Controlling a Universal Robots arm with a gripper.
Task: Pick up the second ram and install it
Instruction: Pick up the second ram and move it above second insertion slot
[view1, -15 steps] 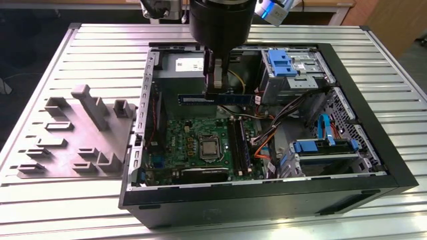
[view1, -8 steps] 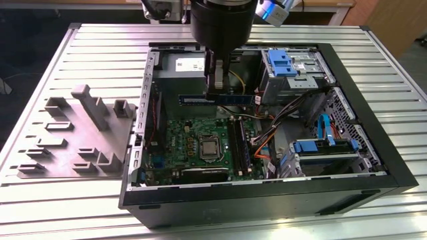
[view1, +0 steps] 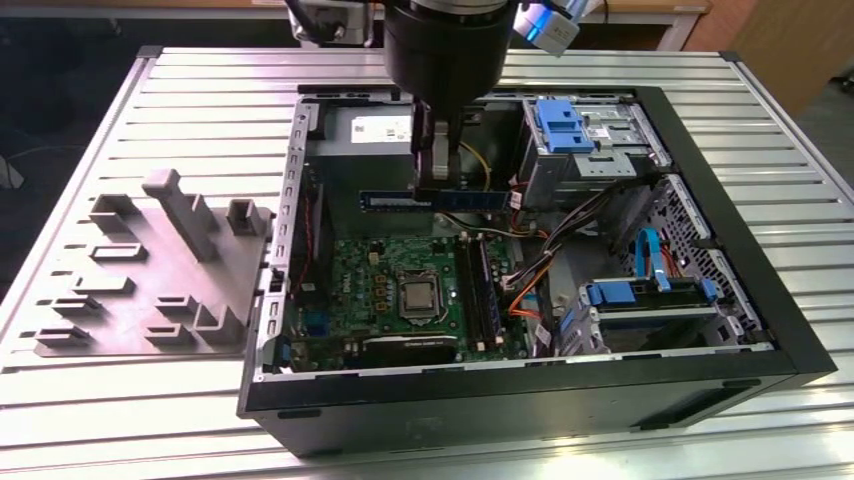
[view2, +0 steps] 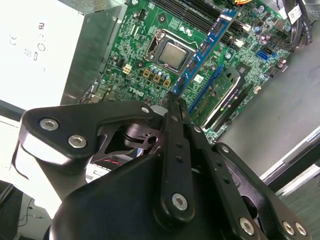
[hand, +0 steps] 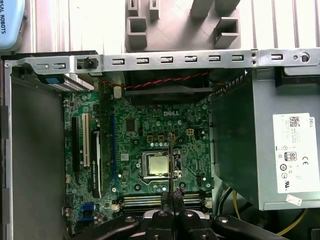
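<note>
Black jaws are clamped on the middle of the ram (view1: 434, 200), which hangs level and on edge above the open case (view1: 787, 340), apart from the board (view1: 354, 285) below. In the exterior view the ram runs crosswise just in front of the power supply (view1: 374, 128). Its end toward the exterior view's right lies near a bundle of cables (view1: 534, 265) and a metal bay with blue clips (view1: 561, 122). Its other end stops short of the case wall, with open air above. In the second wrist view the ram (view2: 202, 50) is a blue strip reaching out from the jaws over the board, beside the processor (view2: 175, 52) and near an upright card (view2: 222, 95). In the first wrist view it shows as a thin dark edge (hand: 171, 165) along one side of the processor (hand: 156, 165), with pale slots (hand: 145, 200) close to the jaws and the card (hand: 97, 160) well apart. Outside the case, a grey fixture plate (view1: 147, 270) lies on the ribbed counter (view1: 200, 110).
</note>
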